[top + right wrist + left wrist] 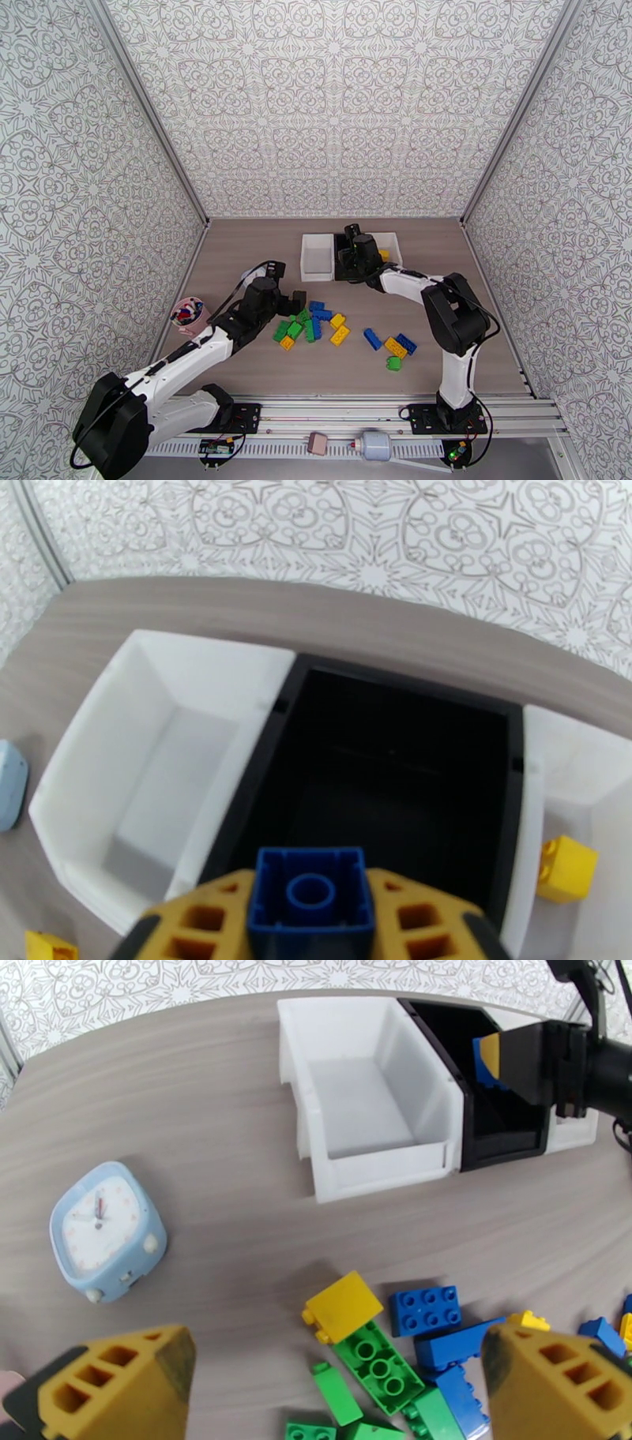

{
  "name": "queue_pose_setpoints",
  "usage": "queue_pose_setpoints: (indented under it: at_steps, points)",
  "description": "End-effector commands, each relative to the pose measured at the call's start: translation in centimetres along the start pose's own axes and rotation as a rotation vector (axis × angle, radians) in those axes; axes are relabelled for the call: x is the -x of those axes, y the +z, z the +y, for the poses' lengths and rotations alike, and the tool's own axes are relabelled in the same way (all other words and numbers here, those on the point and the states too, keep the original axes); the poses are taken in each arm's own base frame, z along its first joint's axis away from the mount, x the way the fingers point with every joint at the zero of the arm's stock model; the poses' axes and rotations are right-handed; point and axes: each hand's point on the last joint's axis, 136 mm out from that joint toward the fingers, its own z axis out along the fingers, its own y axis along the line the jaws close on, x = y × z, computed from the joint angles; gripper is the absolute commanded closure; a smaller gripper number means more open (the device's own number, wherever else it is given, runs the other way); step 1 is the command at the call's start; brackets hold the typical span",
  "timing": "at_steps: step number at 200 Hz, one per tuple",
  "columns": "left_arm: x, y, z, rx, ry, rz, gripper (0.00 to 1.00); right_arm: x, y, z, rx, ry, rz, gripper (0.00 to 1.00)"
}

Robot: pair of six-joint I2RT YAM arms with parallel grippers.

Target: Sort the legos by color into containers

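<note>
Sorting is judged barely begun: one yellow brick (565,867) lies in the right white bin (573,756), just right of the right gripper (310,942), while most legos (316,324) lie unsorted on the table (237,260) beneath the left gripper (336,1382), whose jaws are spread wide and empty. A blue brick (310,894) is clamped in the right gripper directly above the black bin (403,687), in which nothing can be made out; the left white bin (95,756), to that claw's left, is found empty.

My top camera looked down from high behind the near edge over the whole table (237,260). Both wrist cameras sat low and close, facing the back wall (355,535), sharing the white bin (387,1169) and black bin (395,780).
</note>
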Motion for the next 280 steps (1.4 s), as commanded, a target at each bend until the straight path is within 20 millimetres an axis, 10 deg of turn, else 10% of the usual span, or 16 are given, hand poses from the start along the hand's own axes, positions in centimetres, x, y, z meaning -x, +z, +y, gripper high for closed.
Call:
queue_pose_setpoints:
  at_steps: [1,62,150,280]
  points:
    - [0.9,-0.6,0.1,0.000,-0.023,-0.008,0.00,2.6,-0.7,0.0,-0.002,-0.001,-0.065,0.53]
    - [-0.4,-1.8,2.9,0.164,-0.227,0.047,0.00,3.4,-6.6,1.6,0.119,-0.080,-0.140,0.23]
    - [-4.2,-1.8,1.5,0.181,-0.294,0.338,0.11,-1.0,-14.3,6.9,0.366,-0.228,-0.067,0.12]
    - [-7.9,2.8,-0.1,0.221,-0.310,0.507,0.55,-3.2,-15.2,6.6,0.362,-0.224,-0.038,0.11]
